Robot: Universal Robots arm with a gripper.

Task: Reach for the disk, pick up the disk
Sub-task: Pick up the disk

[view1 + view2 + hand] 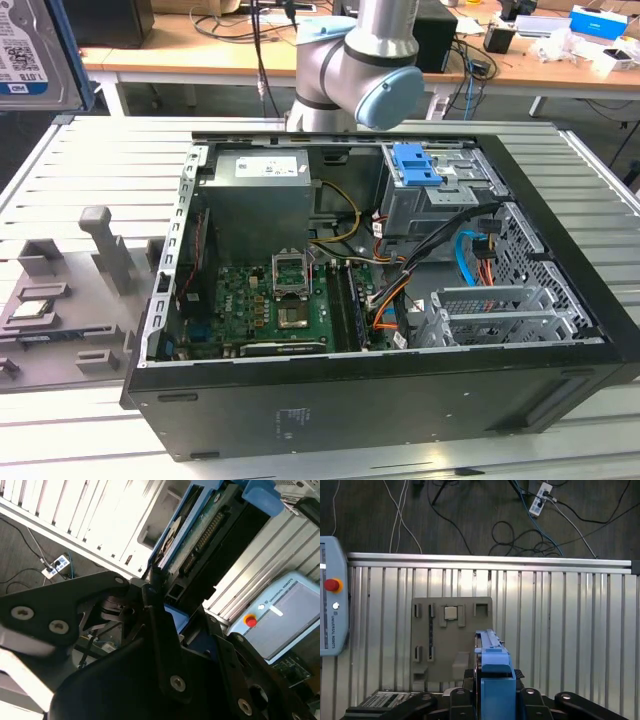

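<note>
Disk [28,55] is in the top corner at the exterior view's left, upright, well apart from the open computer case [560,330]. Its white-and-blue label faces the camera and a blue frame runs along its edge. In the second wrist view the disk [200,535] is seen from its edge, with the green circuit board side showing, and the gripper [156,592] is clenched on its lower end, one finger on each flat side. In the first wrist view the disk [492,662] stands edge-on over the ribbed metal table [570,630], just beside the grey holder plate [422,630].

The holder plate has several slots, and a small silver chip [450,612] sits in one of them. The case lies on its side with the cover off. Inside it are a green motherboard [270,305], a grey power supply [265,190], a metal drive cage [430,195] carrying a blue latch [415,165], and bundles of cables [385,295].
</note>
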